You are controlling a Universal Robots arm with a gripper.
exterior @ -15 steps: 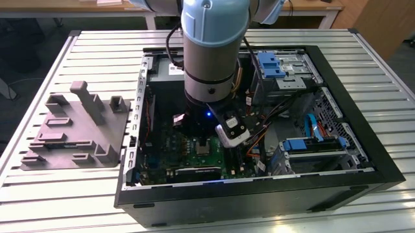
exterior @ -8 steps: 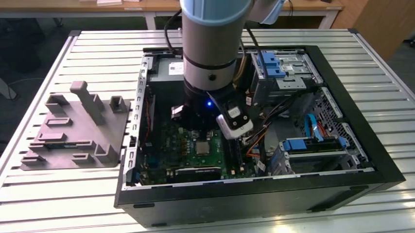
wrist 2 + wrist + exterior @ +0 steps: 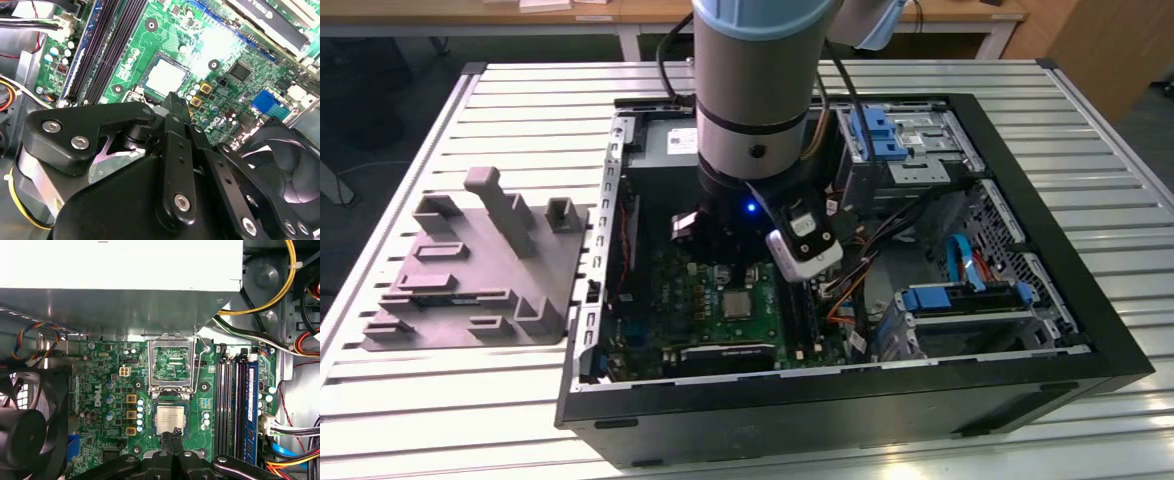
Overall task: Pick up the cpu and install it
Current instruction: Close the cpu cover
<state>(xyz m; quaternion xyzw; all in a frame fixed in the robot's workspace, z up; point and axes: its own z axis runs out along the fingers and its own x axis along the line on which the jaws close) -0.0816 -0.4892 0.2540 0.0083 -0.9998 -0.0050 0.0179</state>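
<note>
1 robot arm reaches down into an open computer case [image 3: 1067, 300] that lies on its side on a slatted metal tabletop [image 3: 454, 400]. A grey plastic fixture [image 3: 474, 270] sits on the tabletop at the exterior view's left, well apart from the work.

The cpu [image 3: 170, 420], a small square chip with a pale silvery top, lies flat in the motherboard socket, its edges square to the socket's sides. In the exterior view the cpu [image 3: 738, 305] shows just under the arm's wrist. The socket's hinged load plate [image 3: 171, 365] stands open, so the chip is uncovered.

In the first wrist view the tool [image 3: 175, 432] has its 2 black fingertips clenched together with nothing between them. The tip hovers above the cpu. It looks to be held with a gap, not touching. The cpu therefore lies below the tool's tip.

The second wrist view agrees: the tool [image 3: 172, 98] points at the cpu [image 3: 165, 76]. The chip is nearly square, so no long axis matters. Memory slots [image 3: 235, 400] run alongside the socket, and a black fan [image 3: 30, 430] sits on the opposite side.
</note>
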